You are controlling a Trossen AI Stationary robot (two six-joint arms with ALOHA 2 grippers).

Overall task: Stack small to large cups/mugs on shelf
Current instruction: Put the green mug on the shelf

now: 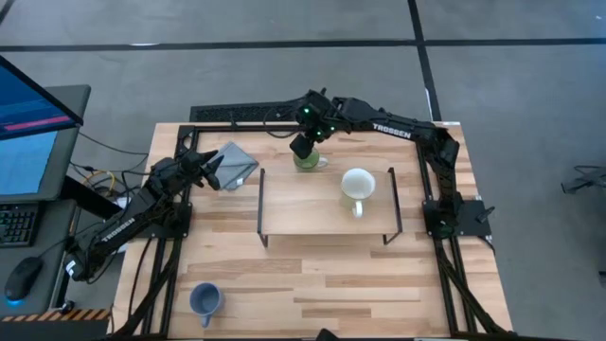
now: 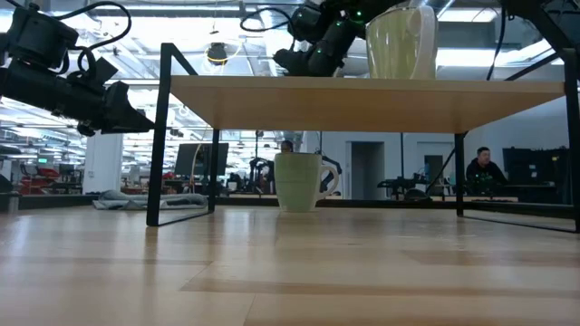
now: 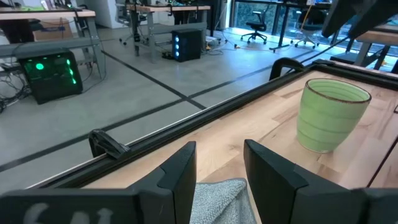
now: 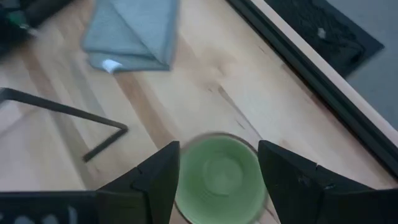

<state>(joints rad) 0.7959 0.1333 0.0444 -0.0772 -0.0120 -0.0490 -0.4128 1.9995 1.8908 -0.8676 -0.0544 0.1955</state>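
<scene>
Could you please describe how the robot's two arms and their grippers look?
Both arms are dark, jointed and slim, with white TROSSEN lettering and thin black cables. The right gripper and left gripper each have two flat, dark, wedge-shaped fingers. Green lights glow at the right wrist.

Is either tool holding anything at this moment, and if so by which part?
Nothing is held. The right tool is open above the green mug, fingers either side of its rim. The left tool is open over the grey cloth.

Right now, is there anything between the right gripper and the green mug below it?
Nothing. In the right wrist view the right gripper hangs open straight above the green mug, with only air between them. The high view shows it over the mug behind the shelf.
</scene>
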